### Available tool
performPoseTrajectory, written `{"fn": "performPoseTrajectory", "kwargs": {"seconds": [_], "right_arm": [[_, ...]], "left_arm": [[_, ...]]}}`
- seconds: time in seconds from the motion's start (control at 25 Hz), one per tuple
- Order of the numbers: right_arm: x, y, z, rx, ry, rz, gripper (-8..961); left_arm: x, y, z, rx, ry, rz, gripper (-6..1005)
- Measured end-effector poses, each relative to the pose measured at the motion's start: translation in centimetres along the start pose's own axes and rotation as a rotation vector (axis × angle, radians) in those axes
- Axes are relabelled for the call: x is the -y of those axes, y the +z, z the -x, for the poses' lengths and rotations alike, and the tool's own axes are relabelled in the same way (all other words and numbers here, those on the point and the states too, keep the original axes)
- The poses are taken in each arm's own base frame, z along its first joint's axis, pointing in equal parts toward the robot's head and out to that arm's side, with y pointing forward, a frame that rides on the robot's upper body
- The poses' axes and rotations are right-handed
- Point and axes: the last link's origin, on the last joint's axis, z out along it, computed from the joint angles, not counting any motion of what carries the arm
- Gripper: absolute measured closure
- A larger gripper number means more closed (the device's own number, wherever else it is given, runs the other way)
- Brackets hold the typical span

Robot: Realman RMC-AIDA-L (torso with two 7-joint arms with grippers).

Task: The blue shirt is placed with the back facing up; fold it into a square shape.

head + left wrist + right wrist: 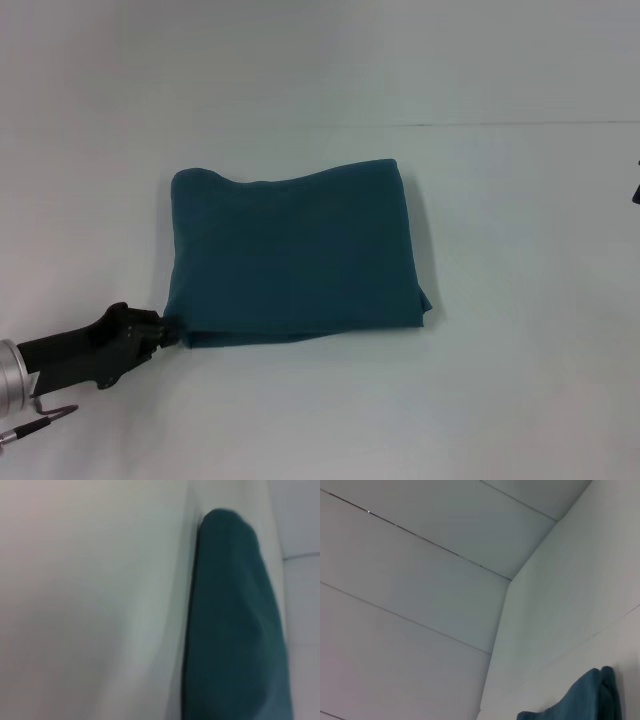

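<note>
The shirt (295,255) lies folded into a rough square at the middle of the table (520,380). My left gripper (168,330) sits low at its near left corner, touching the edge; I cannot tell whether it pinches the cloth. My right gripper barely shows at the far right edge.

The folded shirt (295,255) lies on the middle of the table (520,380). The left gripper (168,331) touches its near left corner (low down).
</note>
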Motion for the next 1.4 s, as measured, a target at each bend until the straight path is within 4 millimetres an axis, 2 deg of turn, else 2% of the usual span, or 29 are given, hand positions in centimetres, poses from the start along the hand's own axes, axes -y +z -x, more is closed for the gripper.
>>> {"fn": "performPoseTrajectory", "kwargs": {"seconds": [0.2, 0.44, 0.56, 0.76, 1.0, 1.08, 1.2, 1.32, 1.4], "right_arm": [[0.0, 0.1, 0.0, -0.001, -0.008, -0.004, 100], [1.1, 0.1, 0.0, -0.023, -0.058, -0.095, 100], [1.3, 0.1, 0.0, -0.051, -0.106, -0.119, 99], [0.5, 1.0, 0.2, -0.076, -0.277, -0.109, 99], [0.3, 2.3, 0.6, -0.127, -0.344, -0.137, 98], [0.7, 2.5, 0.7, -0.153, -0.355, -0.176, 80], [0.7, 3.0, 0.8, -0.182, -0.446, -0.187, 25], [-0.7, 4.5, 0.3, -0.258, -0.641, -0.106, 8], [-1.7, 5.6, -0.1, -0.303, -0.710, -0.048, 8]], "left_arm": [[0.0, -0.5, -0.3, 0.007, 0.039, -0.014, 817], [-0.3, -4.6, -1.5, -0.093, 0.126, 0.029, 714], [-0.9, -5.8, -2.1, -0.129, 0.183, 0.071, 662], [-3.7, -6.6, -3.0, -0.136, 0.491, 0.165, 455], [-6.1, -6.2, -4.4, -0.121, 0.668, 0.198, 183], [-6.9, -6.0, -4.7, -0.105, 0.731, 0.207, 51], [-8.0, -5.3, -4.9, -0.049, 0.835, 0.207, 54], [-9.8, -3.7, -5.0, 0.077, 0.987, 0.204, 56], [-11.8, -2.0, -4.7, 0.223, 1.086, 0.220, 58]]}}
